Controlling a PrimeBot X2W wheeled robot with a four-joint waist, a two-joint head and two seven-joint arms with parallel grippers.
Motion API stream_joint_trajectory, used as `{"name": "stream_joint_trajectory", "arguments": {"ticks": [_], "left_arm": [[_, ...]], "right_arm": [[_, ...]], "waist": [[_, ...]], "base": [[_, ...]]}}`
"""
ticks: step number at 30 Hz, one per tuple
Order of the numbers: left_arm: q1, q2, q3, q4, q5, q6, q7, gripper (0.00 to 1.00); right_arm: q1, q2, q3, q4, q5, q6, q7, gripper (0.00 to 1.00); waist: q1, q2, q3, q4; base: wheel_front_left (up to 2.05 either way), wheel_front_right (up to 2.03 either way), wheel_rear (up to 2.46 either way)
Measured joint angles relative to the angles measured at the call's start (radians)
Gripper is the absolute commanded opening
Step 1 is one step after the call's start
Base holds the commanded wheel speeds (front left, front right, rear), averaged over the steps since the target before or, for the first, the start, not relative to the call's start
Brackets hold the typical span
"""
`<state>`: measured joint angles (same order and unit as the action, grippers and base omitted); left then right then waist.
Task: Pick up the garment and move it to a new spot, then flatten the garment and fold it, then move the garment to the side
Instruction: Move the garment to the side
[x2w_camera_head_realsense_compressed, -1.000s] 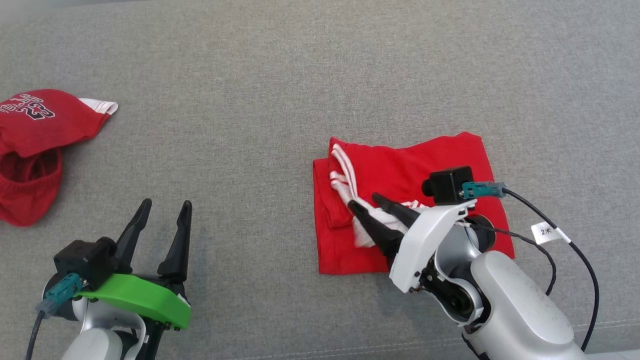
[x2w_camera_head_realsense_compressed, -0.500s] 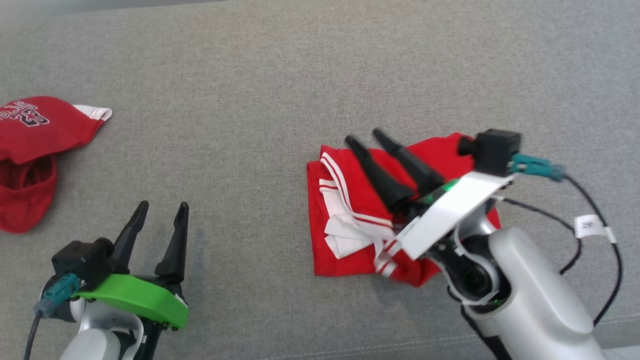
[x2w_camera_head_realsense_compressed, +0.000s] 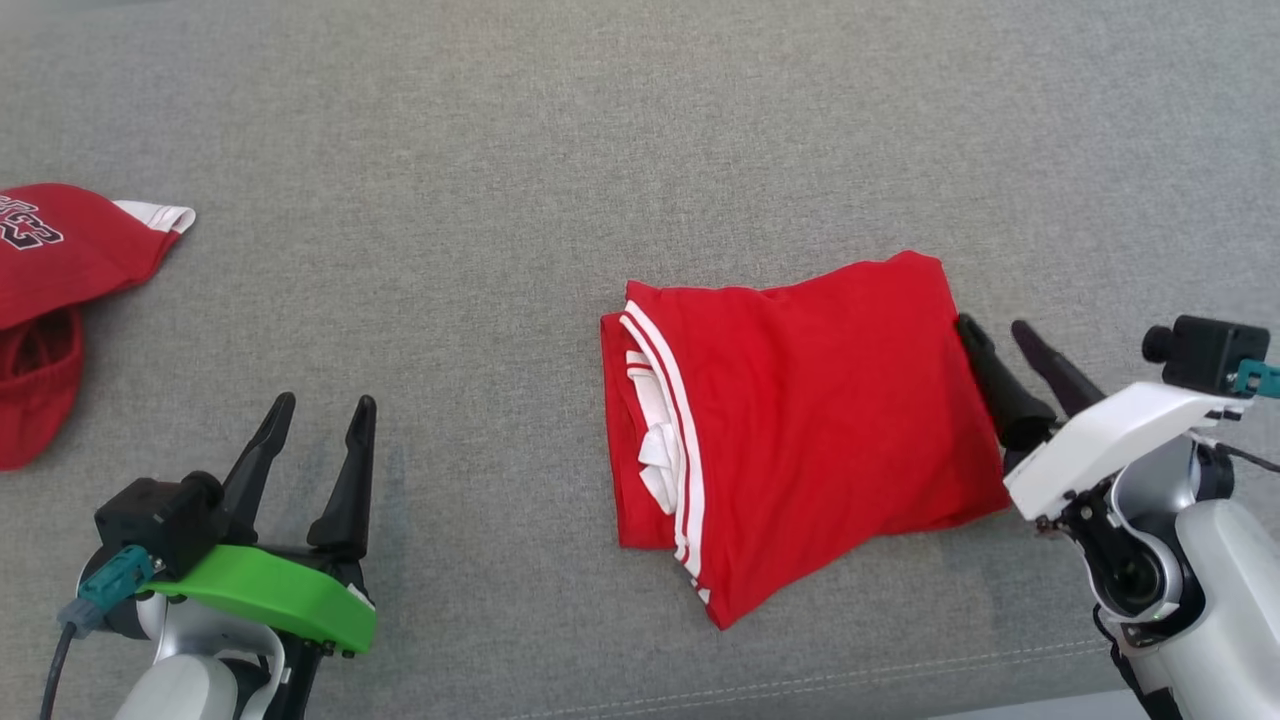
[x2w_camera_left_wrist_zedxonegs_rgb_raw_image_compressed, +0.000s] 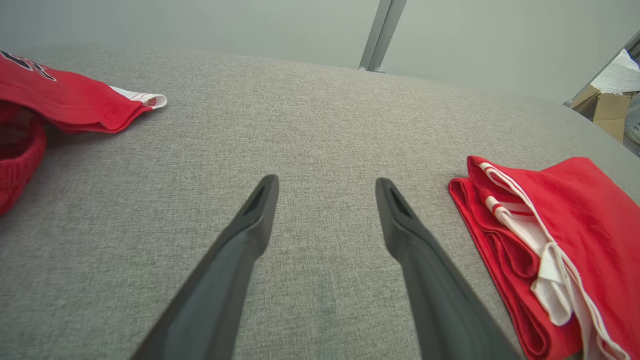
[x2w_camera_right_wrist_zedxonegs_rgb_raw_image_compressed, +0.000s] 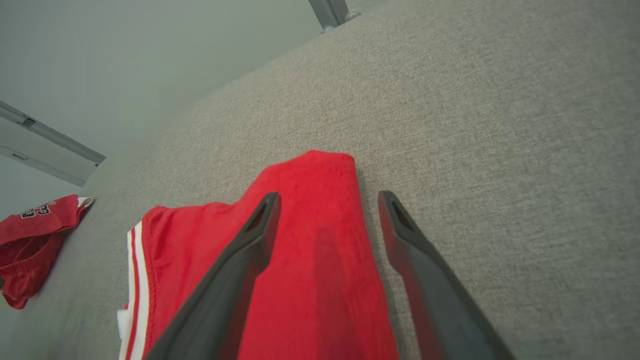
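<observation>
left wrist view: pale wall (x2w_camera_left_wrist_zedxonegs_rgb_raw_image_compressed: 200, 20) behind grey woven surface (x2w_camera_left_wrist_zedxonegs_rgb_raw_image_compressed: 300, 125) under folded red garment (x2w_camera_left_wrist_zedxonegs_rgb_raw_image_compressed: 575, 210); left gripper fingers apart.

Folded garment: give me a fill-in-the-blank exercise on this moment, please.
The folded garment is mainly ____. Its white-striped edge faces the robot's ____. The right hand, open, sits by the garment's ____ edge. The left hand, open, holds ____.
Missing words: red; left; right; nothing.
</observation>
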<state>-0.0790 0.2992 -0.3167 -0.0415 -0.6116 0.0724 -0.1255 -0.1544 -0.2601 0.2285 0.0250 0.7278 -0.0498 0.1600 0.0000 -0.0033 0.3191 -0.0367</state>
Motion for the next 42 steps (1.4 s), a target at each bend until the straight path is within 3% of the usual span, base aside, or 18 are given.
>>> {"name": "stream_joint_trajectory", "arguments": {"ticks": [16,17,18,19,20,26,34,37,38,42], "left_arm": [[-0.003,-0.001,-0.009,0.008,0.000,0.000,0.000,1.00],[-0.003,-0.001,-0.009,0.012,0.000,0.000,-0.002,1.00],[-0.003,-0.002,-0.010,0.019,0.000,-0.001,-0.003,1.00],[-0.003,-0.002,-0.010,0.024,0.000,-0.001,-0.003,1.00],[-0.003,-0.002,-0.010,0.026,0.000,-0.001,-0.003,1.00],[-0.004,-0.004,-0.010,0.032,0.000,-0.001,-0.008,1.00],[-0.003,-0.005,-0.011,0.034,0.000,-0.001,-0.009,1.00],[-0.003,-0.004,-0.011,0.034,0.000,-0.001,-0.009,1.00],[-0.003,-0.004,-0.013,0.032,0.000,-0.001,-0.007,1.00],[-0.004,-0.001,-0.016,0.013,0.000,-0.002,0.002,1.00]], "right_arm": [[0.030,-0.035,0.036,0.102,0.135,0.099,0.133,1.00],[0.029,-0.034,0.036,0.102,0.145,0.107,0.139,0.92],[0.029,-0.032,0.035,0.103,0.154,0.113,0.142,0.44],[0.026,-0.030,0.035,0.102,0.161,0.114,0.145,0.06],[0.022,-0.030,0.036,0.100,0.164,0.120,0.151,0.00],[-0.026,-0.082,0.060,0.066,0.153,0.138,0.198,0.00],[-0.116,-0.192,0.122,-0.103,0.125,0.158,0.332,0.00],[-0.141,-0.265,0.114,-0.102,0.082,0.158,0.376,0.00],[-0.161,-0.325,0.081,-0.085,0.048,0.152,0.401,0.00],[-0.216,-0.409,0.040,-0.055,-0.021,0.116,0.445,0.00]], "waist": [[0.0000,0.0000,0.024,0.014],[0.0000,0.0000,0.023,0.015],[0.0000,0.0000,0.020,0.016],[0.0000,0.0000,0.018,0.017],[0.0000,0.0000,0.015,0.018],[0.0000,0.0000,0.003,0.021],[0.0000,0.0000,-0.017,0.014],[0.0000,0.0000,-0.020,0.010],[0.0000,0.0000,-0.020,0.007],[0.0000,0.0000,-0.004,0.005]], "base": [[0.00,0.00,0.00],[0.00,0.00,0.00],[0.00,0.00,0.00],[0.00,0.00,0.00],[0.00,0.00,0.00],[0.00,0.00,0.00],[0.00,0.00,0.00],[0.00,0.00,0.00],[0.00,0.00,0.00],[0.00,0.00,0.00]]}}
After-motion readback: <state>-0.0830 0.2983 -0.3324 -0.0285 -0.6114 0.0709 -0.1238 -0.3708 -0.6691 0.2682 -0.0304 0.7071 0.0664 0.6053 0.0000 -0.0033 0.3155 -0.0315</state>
